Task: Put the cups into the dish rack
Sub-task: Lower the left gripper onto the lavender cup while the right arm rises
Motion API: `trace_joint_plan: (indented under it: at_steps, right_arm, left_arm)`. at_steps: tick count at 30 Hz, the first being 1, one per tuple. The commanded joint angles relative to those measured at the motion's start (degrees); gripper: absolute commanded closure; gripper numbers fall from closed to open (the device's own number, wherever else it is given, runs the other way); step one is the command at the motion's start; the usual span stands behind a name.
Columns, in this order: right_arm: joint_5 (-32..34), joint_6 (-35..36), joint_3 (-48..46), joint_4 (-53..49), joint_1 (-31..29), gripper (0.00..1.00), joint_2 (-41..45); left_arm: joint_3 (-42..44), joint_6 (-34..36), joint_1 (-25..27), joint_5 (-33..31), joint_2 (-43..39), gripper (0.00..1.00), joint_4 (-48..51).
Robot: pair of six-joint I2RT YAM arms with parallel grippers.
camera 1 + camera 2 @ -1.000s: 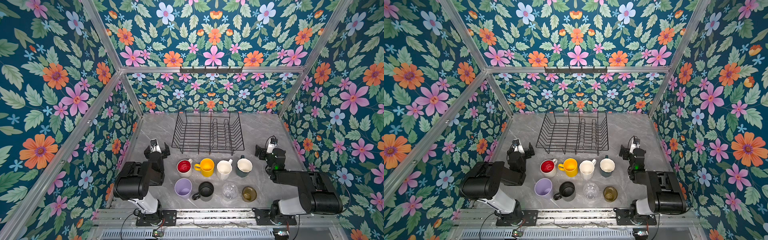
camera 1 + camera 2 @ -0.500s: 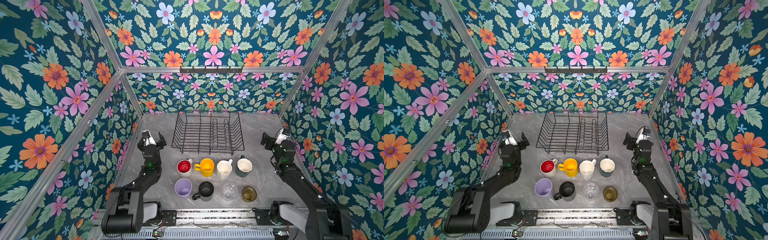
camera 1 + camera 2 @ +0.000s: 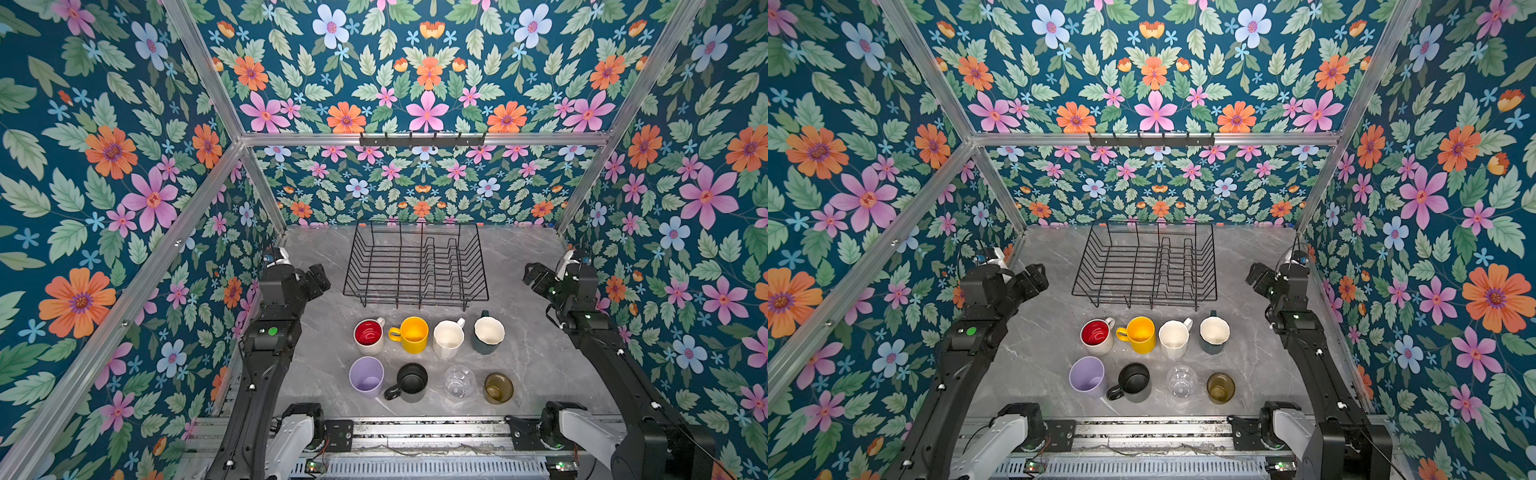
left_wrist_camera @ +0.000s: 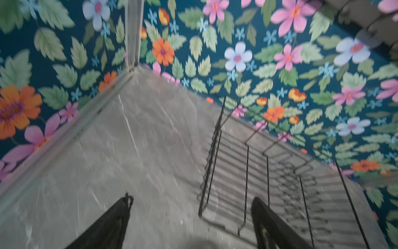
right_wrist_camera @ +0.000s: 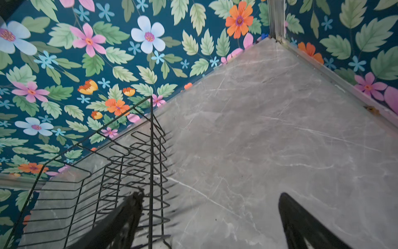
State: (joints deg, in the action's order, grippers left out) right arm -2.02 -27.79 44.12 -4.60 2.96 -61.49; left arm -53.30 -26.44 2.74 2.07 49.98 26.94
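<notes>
Start of loading, seen in both top views. The rack point(image 3: 415, 266) point(image 3: 1144, 266) stands empty on the counter point(image 3: 519, 257). All eight cups wait upright in two rows in front of the rack. The row nearer the rack holds the red-lined mug point(image 3: 369, 336), yellow mug point(image 3: 413, 334), cream mug point(image 3: 449, 338) and green mug point(image 3: 488, 334). The row farther from the rack holds the tumbler point(image 3: 366, 376), black mug point(image 3: 411, 380), clear glass point(image 3: 459, 380) and amber glass point(image 3: 498, 387). The cups stand a little apart, which I judge leaves room for one jaw to slip inside a rim. My left arm point(image 3: 270, 332) carries its jaws just off the rack's left end, and my right arm point(image 3: 590, 328) carries its jaws just off the rack's right end. Both pairs are spread wide and pinch nothing; each wrist view shows bare counter between them and the rack's wires to one side. I take this flanking stance as a ready pose: it keeps the rack's open top clear and lets either arm swing back over the cups. Compared with a second ago, both arms have unfolded from a low crouch beside the cup rows and reached toward the rack's ends. The cups and rack have not moved, so no cup is loaded yet.
</notes>
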Motion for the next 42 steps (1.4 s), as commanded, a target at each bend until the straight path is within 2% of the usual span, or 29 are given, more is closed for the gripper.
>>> trace_joint_plan:
  at_steps: [1, 5, 10, 15, 28, 37, 42]
  right_arm:
    - [-4.7, 1.12, 1.98, -5.32, -0.21, 0.05, -1.76]
    - [-4.13, 1.49, 4.77, -6.55, -2.42, 0.05, -5.24]
    - [-2.18, 2.72, 8.0, -8.36, -5.77, 0.05, -9.25]
    - [-2.2, 2.29, 9.3, -9.1, -7.09, 0.05, -11.22]
    - [-0.85, 3.0, 8.97, -10.92, -7.42, 0.05, -9.87]
    - [-0.97, 2.83, 8.77, -10.34, -7.45, 0.06, -10.22]
    - [-0.88, 3.08, 8.39, -10.44, -7.43, 0.06, -9.96]
  left_arm:
    - [-1.02, -2.4, 0.05, 8.94, -1.06, 0.14, 23.4]
    - [1.02, -4.43, 1.17, 15.08, -5.22, 0.21, 30.29]
    - [1.49, -3.78, 3.78, 17.43, -8.74, 0.25, 35.44]
    - [3.93, -3.01, 7.52, 20.37, -9.8, 0.28, 36.63]
    - [7.58, -13.59, 28.26, 9.66, -4.72, 0.36, 35.94]
    - [7.93, -18.5, 37.06, 4.01, -0.01, 0.5, 36.0]
    - [8.1, -19.9, 38.63, 2.1, 0.91, 0.59, 35.99]
